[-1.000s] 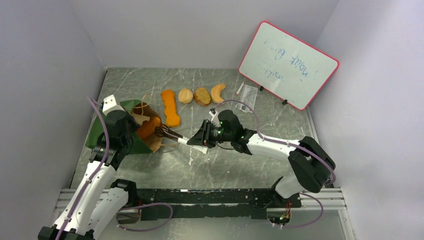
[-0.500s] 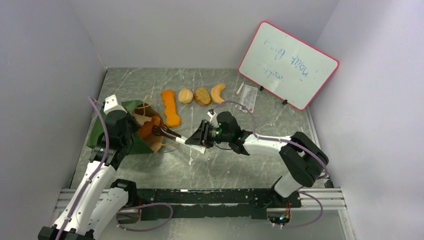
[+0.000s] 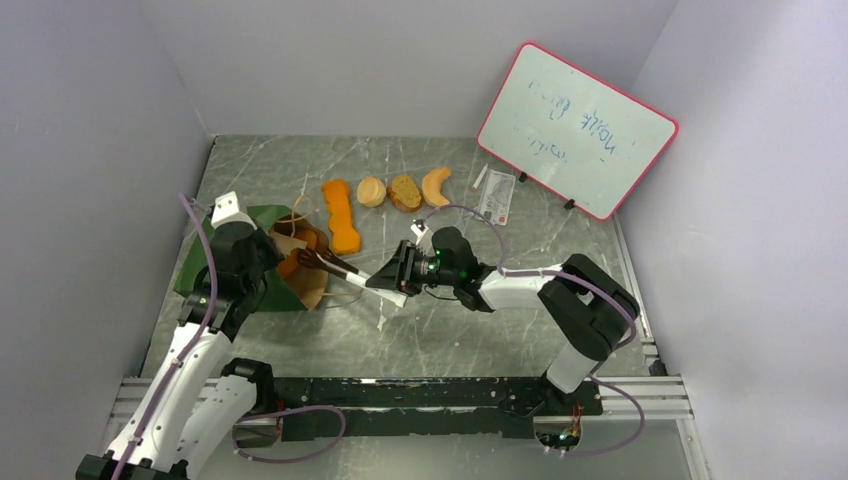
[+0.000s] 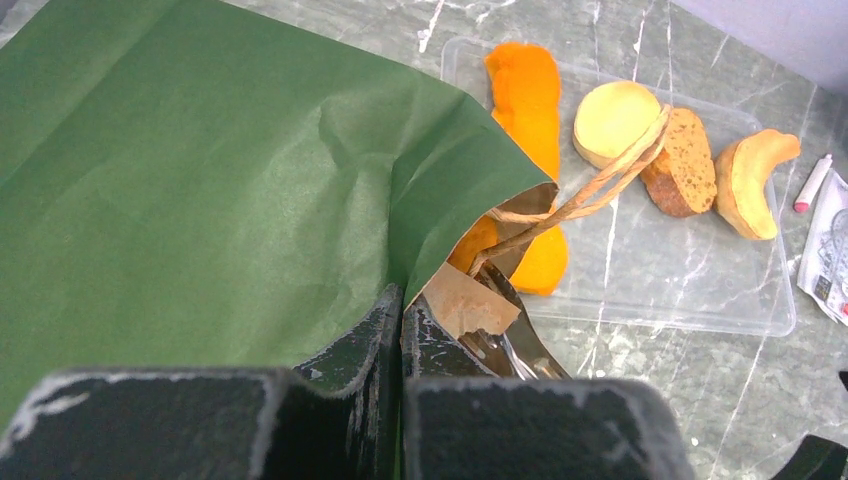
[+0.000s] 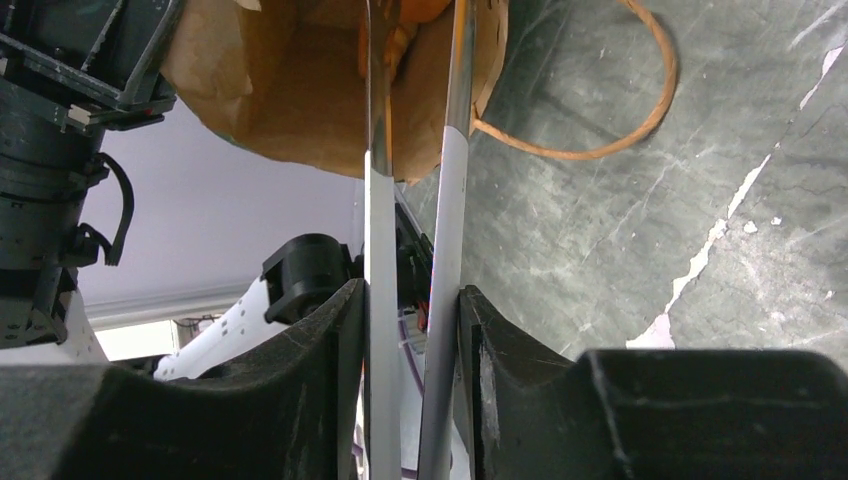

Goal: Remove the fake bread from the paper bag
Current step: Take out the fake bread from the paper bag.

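The dark green paper bag [image 3: 222, 268] lies on its side at the left, its brown mouth facing right. My left gripper [image 3: 268, 262] is shut on the bag's edge; in the left wrist view the jaws [image 4: 402, 310] pinch the green paper [image 4: 200, 180]. My right gripper [image 3: 395, 279] is partly open around the white handles of metal tongs [image 3: 338, 271], whose tips reach into the bag's mouth at an orange bread piece [image 3: 296, 254]. In the right wrist view the tongs [image 5: 445, 250] run into the brown inside [image 5: 280, 100]. A baguette [image 3: 341, 215], bun [image 3: 371, 191], brown slice [image 3: 405, 192] and croissant [image 3: 436, 185] lie outside.
The loose bread lies on a clear tray [image 4: 700, 290] to the right of the bag. A red-framed whiteboard [image 3: 575, 130] leans at the back right, with a small packet [image 3: 497, 195] and a marker [image 3: 480, 178] in front of it. A tan cord handle [image 5: 600, 140] loops on the table.
My right gripper has moved left and pushed the tongs deeper into the bag's mouth. Less of the orange piece shows now. The left gripper keeps its hold.
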Robot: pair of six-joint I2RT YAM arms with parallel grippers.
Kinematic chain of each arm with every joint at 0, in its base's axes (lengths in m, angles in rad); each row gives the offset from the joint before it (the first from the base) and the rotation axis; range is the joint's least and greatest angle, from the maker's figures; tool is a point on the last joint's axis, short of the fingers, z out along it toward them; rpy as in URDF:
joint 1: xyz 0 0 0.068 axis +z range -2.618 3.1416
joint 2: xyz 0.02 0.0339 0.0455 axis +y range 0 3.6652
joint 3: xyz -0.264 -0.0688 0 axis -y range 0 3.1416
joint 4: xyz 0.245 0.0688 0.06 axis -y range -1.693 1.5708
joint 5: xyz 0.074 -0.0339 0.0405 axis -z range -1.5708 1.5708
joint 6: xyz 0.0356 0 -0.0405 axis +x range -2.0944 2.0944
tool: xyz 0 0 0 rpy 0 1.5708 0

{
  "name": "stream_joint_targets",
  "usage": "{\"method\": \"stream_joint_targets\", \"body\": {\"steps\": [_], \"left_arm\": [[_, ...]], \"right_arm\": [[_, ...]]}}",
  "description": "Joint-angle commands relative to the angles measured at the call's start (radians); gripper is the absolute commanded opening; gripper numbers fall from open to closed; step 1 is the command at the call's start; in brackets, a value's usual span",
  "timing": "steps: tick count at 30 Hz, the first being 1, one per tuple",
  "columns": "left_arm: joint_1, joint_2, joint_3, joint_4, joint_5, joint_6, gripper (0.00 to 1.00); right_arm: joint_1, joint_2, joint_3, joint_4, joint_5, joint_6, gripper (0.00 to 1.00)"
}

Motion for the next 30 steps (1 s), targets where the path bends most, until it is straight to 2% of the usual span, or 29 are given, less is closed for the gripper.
{"method": "stream_joint_targets", "body": {"steps": [1, 10, 13, 21, 25, 30], "left_arm": [[-0.001, -0.017, 0.008, -0.021, 0.049, 0.008, 0.07], [-0.001, -0.012, 0.007, -0.028, 0.078, 0.003, 0.07], [-0.001, -0.012, 0.004, -0.027, 0.085, 0.002, 0.07], [-0.001, -0.011, -0.008, -0.016, 0.104, -0.003, 0.07], [-0.001, -0.011, -0.014, -0.014, 0.106, -0.006, 0.07], [-0.001, -0.014, -0.019, -0.008, 0.104, -0.007, 0.07]], "right_arm": [[-0.002, 0.032, 0.013, 0.123, -0.028, 0.011, 0.40], [-0.001, 0.132, 0.063, 0.219, -0.036, 0.048, 0.42], [-0.001, 0.158, 0.090, 0.232, -0.037, 0.052, 0.47], [0.002, 0.225, 0.145, 0.257, -0.038, 0.067, 0.48], [0.011, 0.247, 0.166, 0.233, -0.039, 0.054, 0.42], [0.021, 0.208, 0.168, 0.146, 0.000, -0.011, 0.25]]}}
